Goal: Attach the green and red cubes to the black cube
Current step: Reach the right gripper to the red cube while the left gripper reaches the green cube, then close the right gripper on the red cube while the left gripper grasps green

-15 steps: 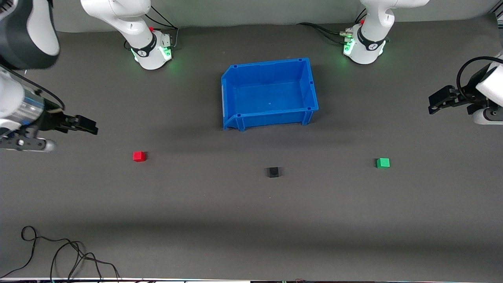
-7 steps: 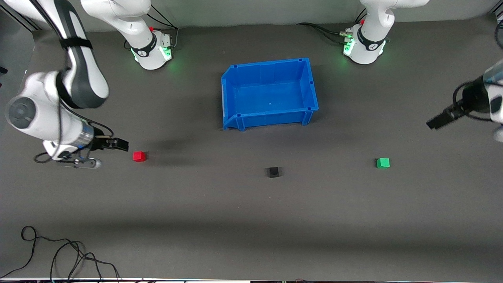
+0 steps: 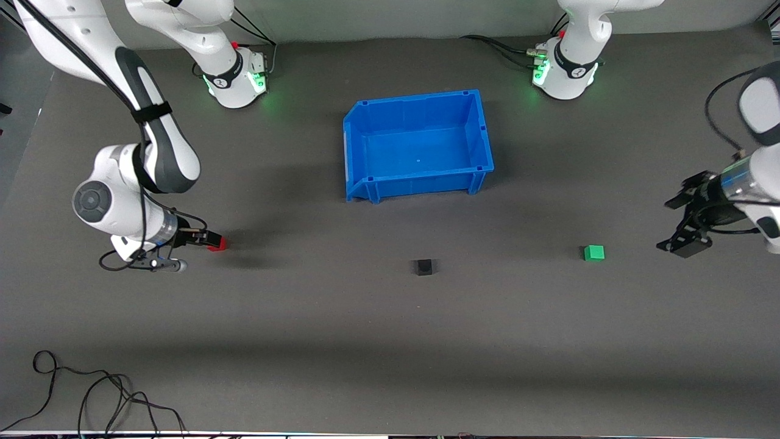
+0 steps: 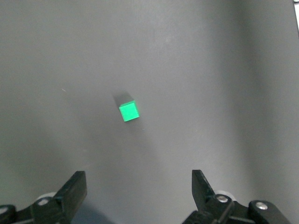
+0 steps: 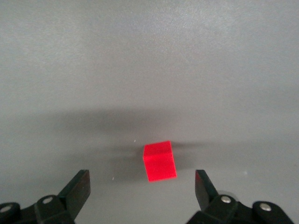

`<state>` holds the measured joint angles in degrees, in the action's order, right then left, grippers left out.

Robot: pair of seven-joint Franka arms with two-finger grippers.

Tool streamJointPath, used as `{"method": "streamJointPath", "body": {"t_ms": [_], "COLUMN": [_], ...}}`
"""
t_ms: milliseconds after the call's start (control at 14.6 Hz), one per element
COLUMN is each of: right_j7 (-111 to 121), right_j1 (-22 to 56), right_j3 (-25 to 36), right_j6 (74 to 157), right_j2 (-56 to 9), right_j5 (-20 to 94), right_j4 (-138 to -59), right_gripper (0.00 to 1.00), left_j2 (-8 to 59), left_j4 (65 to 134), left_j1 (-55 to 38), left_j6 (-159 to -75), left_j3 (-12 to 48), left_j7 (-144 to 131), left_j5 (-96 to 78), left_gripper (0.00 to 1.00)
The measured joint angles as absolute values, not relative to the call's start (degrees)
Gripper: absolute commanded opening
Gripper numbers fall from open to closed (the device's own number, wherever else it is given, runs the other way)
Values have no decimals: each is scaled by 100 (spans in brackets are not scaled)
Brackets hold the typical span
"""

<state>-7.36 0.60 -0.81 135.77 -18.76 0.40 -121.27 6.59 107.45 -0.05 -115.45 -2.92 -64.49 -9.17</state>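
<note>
Your right hand (image 3: 210,239) was low at the red cube (image 3: 217,244), fingers spread wide and holding nothing; in its wrist view the cube (image 5: 159,161) sat between the open tips, not yet gripped. Your left hand (image 3: 685,222) was also wide open and empty, over the counter (image 3: 390,341) near the green cube (image 3: 594,252), toward the left arm's end from it. The black cube (image 3: 424,266) lay between the two coloured ones, well apart from both. The blue bin (image 3: 417,183) sat farther from the front camera than the black cube. Nothing attached yet: both grasps and both joins were left.
</note>
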Motion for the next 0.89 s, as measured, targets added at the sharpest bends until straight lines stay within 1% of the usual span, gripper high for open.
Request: {"method": "streamJointPath", "body": {"t_ms": [137,274,548,891], "right_j7": [-736,-736,-736,-734], "right_j1": [60,60,60,60], "right_j3": [-74,-71,-69,-63], "right_j6": [13905,14273,14942,15044], "right_j2": [-2103,-2325,-2666,-2722], "right_j5": [40,40,40,40], "right_j4": [-12175,-12260,-12495,-12559], "right_gripper": [99,99,99,99], "left_j2": [782,1058,1760,2411], "left_j4": [11284,11571,11643,11645], "left_j1": [34,43,122,143], "left_j6": [-12247,-12691,-13181,-13614], "left_j3": [-292,-292,-293,-282], "left_j7": [-6706,-6874,-6930,-6931], "left_j5": [-1220,-1488,-2006,-2380], "left_gripper": [100,100,100,100]}}
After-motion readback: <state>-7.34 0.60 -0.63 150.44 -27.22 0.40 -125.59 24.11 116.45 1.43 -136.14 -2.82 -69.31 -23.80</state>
